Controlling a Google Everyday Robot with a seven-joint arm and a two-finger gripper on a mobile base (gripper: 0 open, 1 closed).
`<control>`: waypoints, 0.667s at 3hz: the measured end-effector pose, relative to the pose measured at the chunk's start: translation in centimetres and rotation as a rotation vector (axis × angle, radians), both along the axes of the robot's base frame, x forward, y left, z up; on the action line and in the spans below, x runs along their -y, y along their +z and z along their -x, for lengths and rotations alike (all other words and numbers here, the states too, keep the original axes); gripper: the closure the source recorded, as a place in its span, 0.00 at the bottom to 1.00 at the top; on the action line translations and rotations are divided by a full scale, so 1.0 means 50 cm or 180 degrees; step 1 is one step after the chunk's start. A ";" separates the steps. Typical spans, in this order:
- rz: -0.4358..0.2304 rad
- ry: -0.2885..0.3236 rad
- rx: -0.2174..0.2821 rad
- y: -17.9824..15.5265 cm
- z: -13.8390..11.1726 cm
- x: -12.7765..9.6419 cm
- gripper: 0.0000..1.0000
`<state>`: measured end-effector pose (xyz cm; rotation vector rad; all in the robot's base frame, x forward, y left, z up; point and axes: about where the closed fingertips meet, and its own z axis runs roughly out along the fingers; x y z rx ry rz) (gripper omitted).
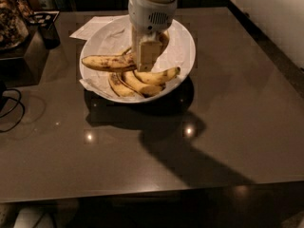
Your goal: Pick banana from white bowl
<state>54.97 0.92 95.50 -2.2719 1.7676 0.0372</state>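
The white bowl [186, 45] stands on the dark table, lined with crinkled white paper [110, 38]. The long speckled banana [105, 62] lies nearly level across the bowl's left half, and its right end runs in between my gripper's jaws. My gripper [144, 63] reaches straight down into the middle of the bowl and is shut on that end of the banana. Shorter bananas [156, 76] lie below it in the bowl's front part, one more [118, 86] near the front rim. The bowl's centre is hidden behind the gripper.
A dark box [29, 51] with clutter stands at the far left, with a black cable [10, 109] beside it. A sheet of paper [92, 26] lies behind the bowl. The table's front edge [142, 191] runs across the bottom.
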 end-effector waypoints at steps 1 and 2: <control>-0.0060 -0.0006 0.0008 0.043 0.029 -0.013 1.00; -0.0178 -0.0028 -0.0030 0.070 0.065 -0.017 1.00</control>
